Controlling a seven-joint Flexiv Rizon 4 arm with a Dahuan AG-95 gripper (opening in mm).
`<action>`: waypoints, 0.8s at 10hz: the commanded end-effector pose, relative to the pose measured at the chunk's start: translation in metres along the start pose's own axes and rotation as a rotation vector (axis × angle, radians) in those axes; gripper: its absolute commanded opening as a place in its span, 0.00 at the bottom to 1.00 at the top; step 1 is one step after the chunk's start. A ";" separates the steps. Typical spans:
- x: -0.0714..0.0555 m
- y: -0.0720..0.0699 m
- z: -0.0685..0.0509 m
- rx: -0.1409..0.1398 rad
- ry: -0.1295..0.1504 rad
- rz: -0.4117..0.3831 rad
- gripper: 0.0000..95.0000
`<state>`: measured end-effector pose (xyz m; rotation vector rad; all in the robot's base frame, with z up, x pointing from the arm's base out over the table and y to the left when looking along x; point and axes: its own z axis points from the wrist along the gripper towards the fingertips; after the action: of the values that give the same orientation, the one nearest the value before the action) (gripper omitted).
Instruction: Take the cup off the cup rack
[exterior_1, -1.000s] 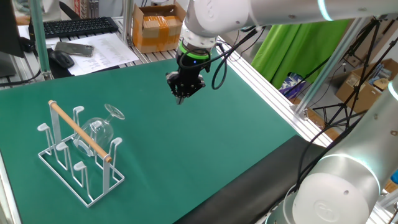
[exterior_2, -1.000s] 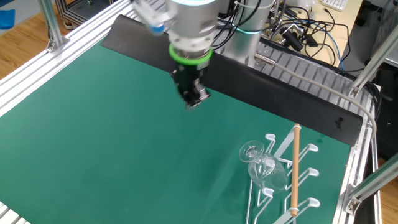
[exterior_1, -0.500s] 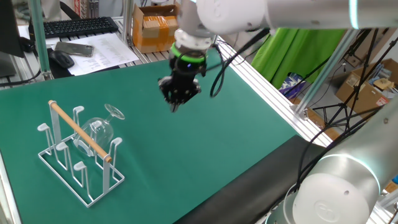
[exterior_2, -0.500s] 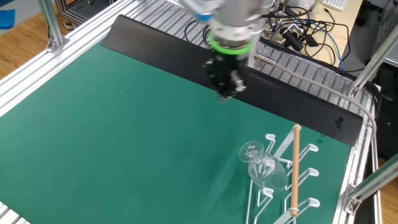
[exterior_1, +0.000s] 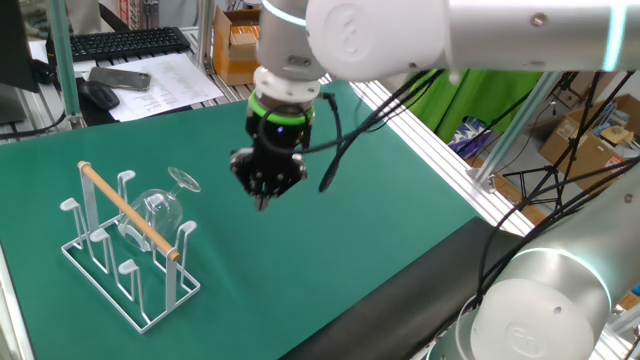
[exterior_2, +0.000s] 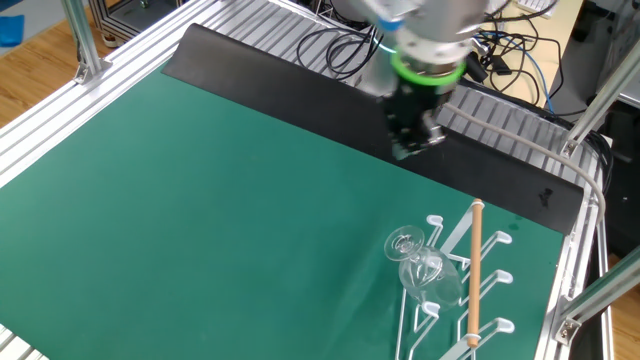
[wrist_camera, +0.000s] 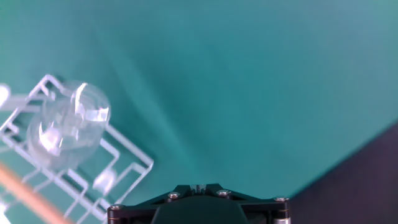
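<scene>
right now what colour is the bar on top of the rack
Light wood tan; the bar on the white rack shows best in one fixed view.

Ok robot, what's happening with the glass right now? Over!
Gripper shut, empty, in the air beside the cup rack. Cup on the rack, untouched, foot sticking out toward the gripper. Nothing on the green mat between them.

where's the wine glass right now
The wine glass hangs tilted on the white rack under its wooden bar, at the left of one fixed view, apart from the gripper.
</scene>
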<state>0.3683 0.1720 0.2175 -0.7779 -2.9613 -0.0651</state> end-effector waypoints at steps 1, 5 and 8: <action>0.023 0.006 -0.003 0.001 0.005 0.026 0.00; 0.040 0.022 0.004 -0.023 -0.017 0.132 0.00; 0.041 0.028 0.010 -0.053 -0.038 0.176 0.00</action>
<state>0.3467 0.2173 0.2121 -1.0488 -2.9239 -0.1179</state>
